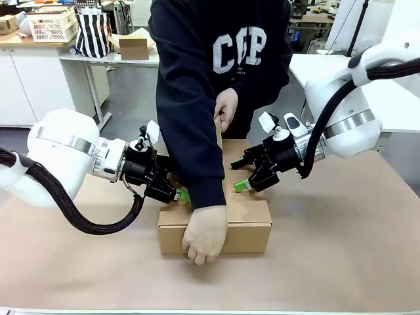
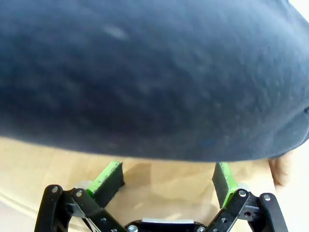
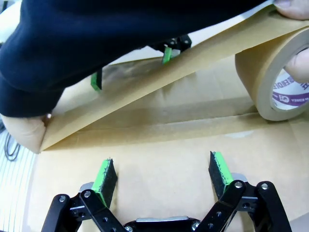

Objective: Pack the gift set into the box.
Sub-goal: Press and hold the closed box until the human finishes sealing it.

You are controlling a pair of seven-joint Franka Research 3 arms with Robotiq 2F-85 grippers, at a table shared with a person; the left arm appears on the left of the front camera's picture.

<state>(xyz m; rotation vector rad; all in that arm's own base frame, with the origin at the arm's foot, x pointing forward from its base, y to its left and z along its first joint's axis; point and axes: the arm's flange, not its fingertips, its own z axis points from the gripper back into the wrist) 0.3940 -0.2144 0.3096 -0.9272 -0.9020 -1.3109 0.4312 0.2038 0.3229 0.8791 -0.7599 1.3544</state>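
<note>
The brown cardboard box (image 1: 248, 226) lies in the middle of the table with its top flaps down. A person leans over it and stretches brown packing tape (image 3: 159, 92) along the top seam. One hand (image 1: 205, 241) presses the tape's end onto the front wall, while the other hand (image 1: 226, 108) holds the tape roll (image 3: 280, 82) at the far side. My left gripper (image 1: 180, 195) is open at the box's left top edge, under the person's sleeve (image 2: 154, 72). My right gripper (image 1: 237, 176) is open over the right flap (image 3: 193, 133). The gift set is hidden.
The table (image 1: 341, 249) is covered in brown paper, with free room to the right and in front. Far behind the person, another table holds a small cardboard box (image 1: 133, 47), a striped bag (image 1: 92, 33) and a white basket (image 1: 52, 25).
</note>
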